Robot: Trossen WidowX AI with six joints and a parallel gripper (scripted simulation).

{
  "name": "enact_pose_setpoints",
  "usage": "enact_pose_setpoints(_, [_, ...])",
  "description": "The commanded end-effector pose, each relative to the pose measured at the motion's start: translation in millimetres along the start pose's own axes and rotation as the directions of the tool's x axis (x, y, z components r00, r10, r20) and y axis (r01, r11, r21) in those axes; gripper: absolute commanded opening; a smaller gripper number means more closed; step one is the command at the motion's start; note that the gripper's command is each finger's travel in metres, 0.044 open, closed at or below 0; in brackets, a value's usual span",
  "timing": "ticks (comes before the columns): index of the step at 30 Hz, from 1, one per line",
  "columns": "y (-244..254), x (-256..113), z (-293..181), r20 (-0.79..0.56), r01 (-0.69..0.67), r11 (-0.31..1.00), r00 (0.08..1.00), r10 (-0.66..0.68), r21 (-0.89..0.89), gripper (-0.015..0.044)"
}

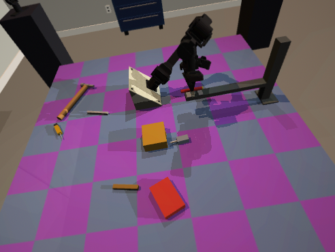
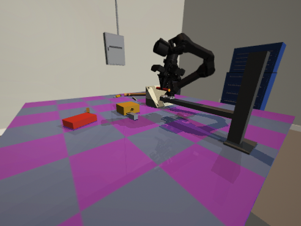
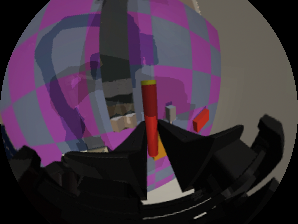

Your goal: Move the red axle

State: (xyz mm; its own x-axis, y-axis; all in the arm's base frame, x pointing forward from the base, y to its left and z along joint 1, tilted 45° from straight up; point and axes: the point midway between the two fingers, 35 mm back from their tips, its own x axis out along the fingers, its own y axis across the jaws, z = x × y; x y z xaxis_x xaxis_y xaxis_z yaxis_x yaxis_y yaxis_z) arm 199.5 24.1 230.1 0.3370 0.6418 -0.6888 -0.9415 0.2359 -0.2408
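Standing by the checkered table. Black parallel-jaw gripper (image 1: pixel 192 88) (image 2: pixel 165 88) (image 3: pixel 150 123) closed on the slim red axle with a yellow end (image 1: pixel 186 90) (image 2: pixel 159 88) (image 3: pixel 149 102), gripped about mid-length. Axle is in the air near the pale V-blocks (image 1: pixel 188 96) (image 2: pixel 166 96) (image 3: pixel 118 123), at the free end of the dark metal bracket (image 1: pixel 235 87) (image 2: pixel 202 107) (image 3: pixel 115 37). It looks higher than the blocks, roughly in line with the bracket's arm.

Orange block with a hole (image 1: pixel 154 133) (image 2: pixel 125 108) (image 3: pixel 160 151) sits apart; I take it for the beam, axle already out.

Step in hand, my reading: lining up over the notches. Centre sideways first, match the axle's heading to both notches, level it, then lower straight and slowly. Fingertips could knock a block. Open only once both notches carry it, then lift away squarely.
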Motion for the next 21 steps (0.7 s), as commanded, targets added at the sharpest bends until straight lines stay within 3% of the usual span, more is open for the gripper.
enact_pose_setpoints(1, [11.2,2.0,5.9,0.011,0.013,1.000,1.000,-0.013,0.002,0.0000])
enact_pose_setpoints(21, [33.0,17.5,14.5,0.025,0.030,1.000,0.999,-0.030,0.002,0.0000])
